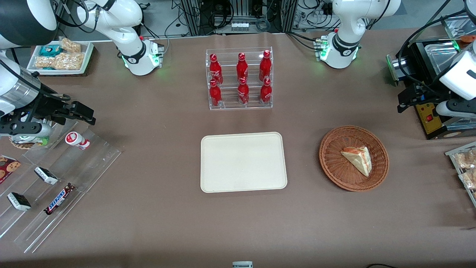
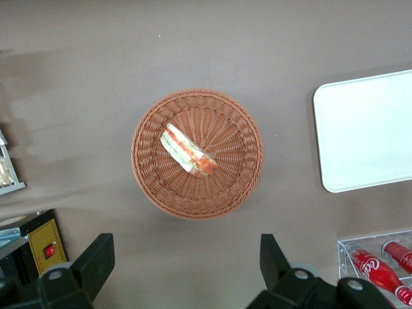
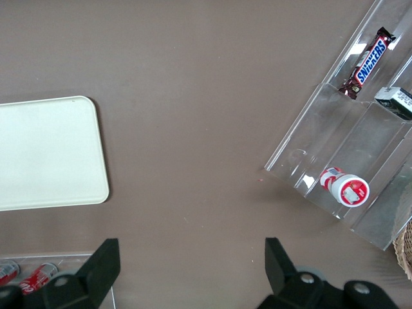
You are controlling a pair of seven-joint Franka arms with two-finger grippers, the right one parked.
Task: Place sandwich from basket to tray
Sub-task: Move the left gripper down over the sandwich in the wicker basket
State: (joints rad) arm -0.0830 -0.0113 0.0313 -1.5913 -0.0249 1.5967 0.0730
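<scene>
The sandwich [image 1: 357, 159] [image 2: 188, 151], a pale wedge with a red-orange stripe, lies in the round wicker basket [image 1: 334, 163] [image 2: 225, 187]. The cream tray [image 1: 243, 162] [image 2: 370, 132] lies flat beside the basket, toward the parked arm's end, with nothing on it. My gripper [image 1: 402, 102] [image 2: 187, 257] hangs high above the table, farther from the front camera than the basket and toward the working arm's end. Its fingers [image 2: 96, 257] are spread wide open with nothing between them.
A clear rack of red cola bottles [image 1: 240, 78] stands farther back than the tray. A black box with a red switch [image 1: 431, 119] and bagged snacks [image 1: 465, 163] sit at the working arm's end. A stepped acrylic shelf [image 1: 93, 160] of snacks lies at the parked arm's end.
</scene>
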